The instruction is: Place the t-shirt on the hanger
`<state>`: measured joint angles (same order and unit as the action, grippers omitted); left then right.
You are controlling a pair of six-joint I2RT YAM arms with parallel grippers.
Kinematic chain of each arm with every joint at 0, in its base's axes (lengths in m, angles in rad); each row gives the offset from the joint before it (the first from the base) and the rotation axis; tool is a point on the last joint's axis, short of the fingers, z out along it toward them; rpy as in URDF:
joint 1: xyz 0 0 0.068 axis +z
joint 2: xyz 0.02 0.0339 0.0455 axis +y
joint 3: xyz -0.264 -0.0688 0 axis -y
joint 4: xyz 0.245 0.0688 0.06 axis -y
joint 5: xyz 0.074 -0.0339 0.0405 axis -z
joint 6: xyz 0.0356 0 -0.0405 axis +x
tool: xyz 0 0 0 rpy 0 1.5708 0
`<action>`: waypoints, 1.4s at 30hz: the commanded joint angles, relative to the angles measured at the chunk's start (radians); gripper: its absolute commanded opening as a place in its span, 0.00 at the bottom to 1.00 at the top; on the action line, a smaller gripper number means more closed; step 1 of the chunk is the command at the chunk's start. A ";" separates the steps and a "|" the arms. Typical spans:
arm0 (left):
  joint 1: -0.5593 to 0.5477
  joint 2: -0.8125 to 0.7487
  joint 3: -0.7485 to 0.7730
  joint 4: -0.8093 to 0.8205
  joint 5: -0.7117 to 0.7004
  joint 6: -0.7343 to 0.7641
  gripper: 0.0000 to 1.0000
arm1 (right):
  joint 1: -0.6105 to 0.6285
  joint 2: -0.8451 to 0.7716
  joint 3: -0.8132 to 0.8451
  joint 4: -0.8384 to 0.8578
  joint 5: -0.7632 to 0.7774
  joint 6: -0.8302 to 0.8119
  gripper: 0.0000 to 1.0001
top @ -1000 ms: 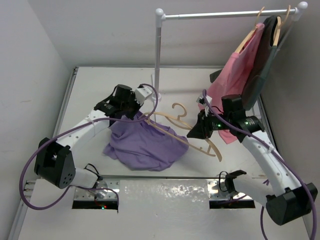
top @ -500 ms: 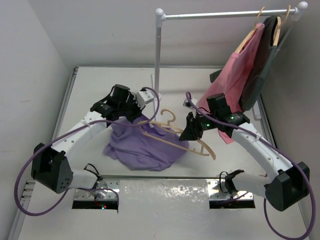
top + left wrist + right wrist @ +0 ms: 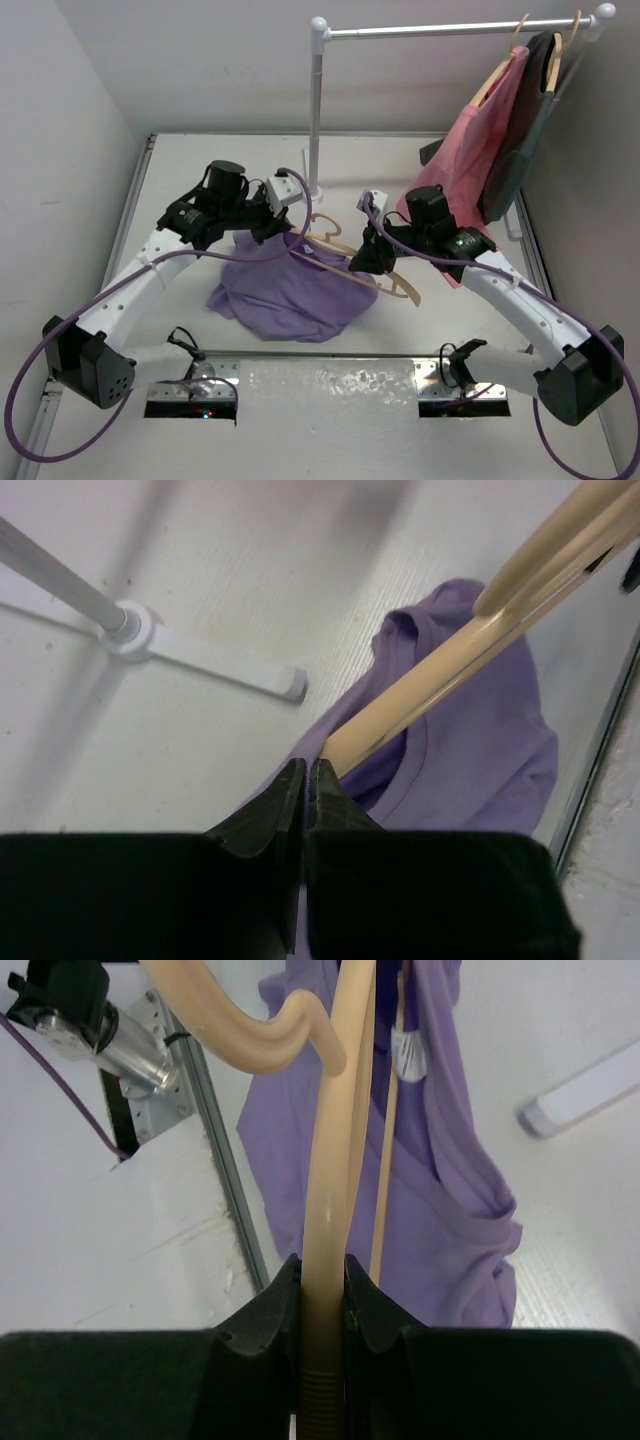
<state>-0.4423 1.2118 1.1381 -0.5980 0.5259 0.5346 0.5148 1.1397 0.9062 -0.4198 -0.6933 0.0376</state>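
The hanger, pinched by the right jaws, is held at the collar of the t-shirt, heaped on the surface and pinched by the left jaws. Threading is judged begun; next the tip must be slid inside.

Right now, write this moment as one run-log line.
left gripper: shut on t-shirt | right gripper: shut on hanger | t-shirt: not yet on hanger

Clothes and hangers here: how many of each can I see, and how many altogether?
Garments: 3, the purple t-shirt, the pink garment, the dark grey garment.
Wooden hangers: 3, the hanger at the t-shirt, the pink garment's hanger, the dark grey garment's hanger.
Total: 6.
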 commanded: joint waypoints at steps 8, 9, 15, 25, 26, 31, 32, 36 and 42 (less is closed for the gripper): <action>-0.001 -0.052 0.091 0.014 0.155 -0.114 0.00 | 0.017 -0.002 -0.075 0.361 0.015 0.031 0.00; -0.001 -0.055 0.074 0.020 0.149 -0.117 0.00 | 0.021 0.005 -0.088 0.387 0.012 0.038 0.00; -0.024 -0.052 -0.001 0.101 0.142 -0.174 0.00 | 0.050 0.058 -0.304 0.749 0.028 0.140 0.00; 0.000 -0.032 -0.038 -0.086 -0.016 0.105 0.67 | 0.096 0.176 -0.414 0.998 0.012 0.182 0.00; 0.051 -0.035 -0.031 -0.091 -0.023 0.129 0.67 | 0.096 0.207 -0.420 1.021 0.009 0.194 0.00; 0.263 -0.015 -0.001 -0.104 0.011 0.376 0.66 | 0.099 0.304 -0.388 1.081 -0.015 0.220 0.00; 0.273 0.004 -0.009 -0.111 -0.021 0.501 0.64 | 0.097 0.317 -0.377 1.086 -0.018 0.223 0.00; 0.275 0.034 -0.061 -0.201 0.084 0.835 0.67 | 0.099 0.324 -0.352 1.061 -0.031 0.213 0.00; 0.188 0.144 -0.073 -0.251 0.244 0.949 0.77 | 0.099 0.293 -0.317 0.984 -0.037 0.170 0.00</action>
<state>-0.1940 1.3155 1.0779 -0.8341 0.6533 1.3441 0.6067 1.4719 0.5396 0.5346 -0.6891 0.2447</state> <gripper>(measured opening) 0.771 0.155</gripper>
